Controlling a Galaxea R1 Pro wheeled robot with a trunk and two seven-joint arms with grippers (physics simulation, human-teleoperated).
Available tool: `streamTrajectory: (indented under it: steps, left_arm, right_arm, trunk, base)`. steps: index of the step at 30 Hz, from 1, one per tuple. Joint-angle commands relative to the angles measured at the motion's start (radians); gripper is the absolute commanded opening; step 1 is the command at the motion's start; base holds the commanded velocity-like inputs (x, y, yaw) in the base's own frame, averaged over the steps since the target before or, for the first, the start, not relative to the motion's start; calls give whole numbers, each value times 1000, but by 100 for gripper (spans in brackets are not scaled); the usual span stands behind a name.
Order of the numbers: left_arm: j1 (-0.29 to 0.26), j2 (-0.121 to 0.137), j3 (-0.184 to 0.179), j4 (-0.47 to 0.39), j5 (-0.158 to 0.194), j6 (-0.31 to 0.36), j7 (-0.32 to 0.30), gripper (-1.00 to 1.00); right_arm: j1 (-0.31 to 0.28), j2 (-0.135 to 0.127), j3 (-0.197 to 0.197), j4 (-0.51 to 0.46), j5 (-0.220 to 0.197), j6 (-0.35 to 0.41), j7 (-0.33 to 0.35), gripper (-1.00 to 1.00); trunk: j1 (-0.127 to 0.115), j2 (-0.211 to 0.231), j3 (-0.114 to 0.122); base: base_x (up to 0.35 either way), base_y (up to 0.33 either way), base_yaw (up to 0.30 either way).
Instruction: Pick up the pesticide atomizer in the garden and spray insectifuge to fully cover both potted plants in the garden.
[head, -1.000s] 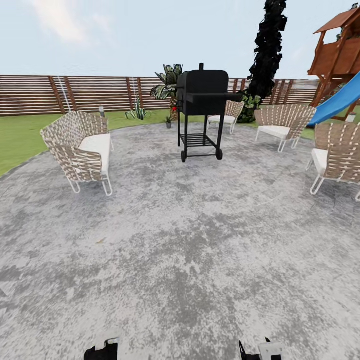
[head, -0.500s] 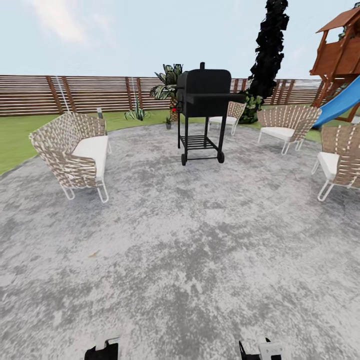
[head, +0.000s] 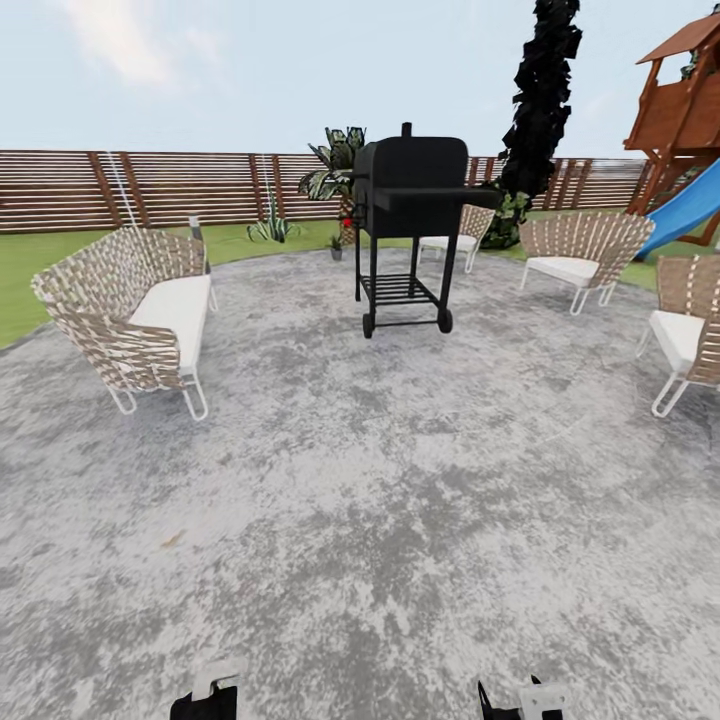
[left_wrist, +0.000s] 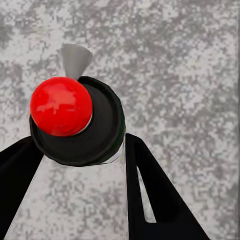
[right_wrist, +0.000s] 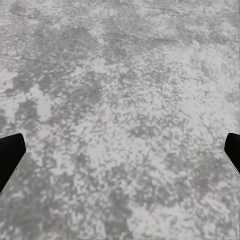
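Note:
Between the two dark fingers (left_wrist: 150, 200) of my left gripper (left_wrist: 75, 165) sits the pesticide atomizer (left_wrist: 80, 125). From this angle it is a round black body with a red knob and a pale grey nozzle cone. My right gripper (right_wrist: 120, 150) is open over bare paving, its tips far apart. Both grippers (head: 210, 695) (head: 520, 700) peek in at the head view's lower edge. A small low green plant (head: 336, 243) stands at the far edge of the round grey patio (head: 380, 480), too small to tell whether it is a potted plant. Green lawn (head: 30, 270) and a brown slatted fence (head: 180, 185) lie beyond.
A black barbecue grill (head: 408, 230) stands ahead in the middle. A woven sofa (head: 135, 310) is on the left and woven chairs (head: 575, 245) (head: 690, 330) on the right. A spiky agave (head: 272, 228), a dark tall tree (head: 540, 100) and a playset with a blue slide (head: 690, 200) line the back.
The whole head view has shifted: the camera has rolled forward over the patio, so sofa and chairs slide outward and look nearer. Both grippers keep their place in the picture.

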Motion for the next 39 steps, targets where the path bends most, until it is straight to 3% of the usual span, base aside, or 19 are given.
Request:
streamTrajectory:
  steps: [1, 39]
  left_arm:
    - [-1, 0, -6, 1, 8, -3, 2, -100]
    - [-1, 5, -6, 0, 9, -4, 2, -100]
  right_arm:
    - [0, 0, 9, 0, -2, -1, -7, 100]
    - [0, 0, 9, 0, -2, 1, -7, 100]
  trunk:
    - [0, 0, -1]
    - [0, 0, -1]
  base:
    - [339, 0, 0]
    - [338, 0, 0]
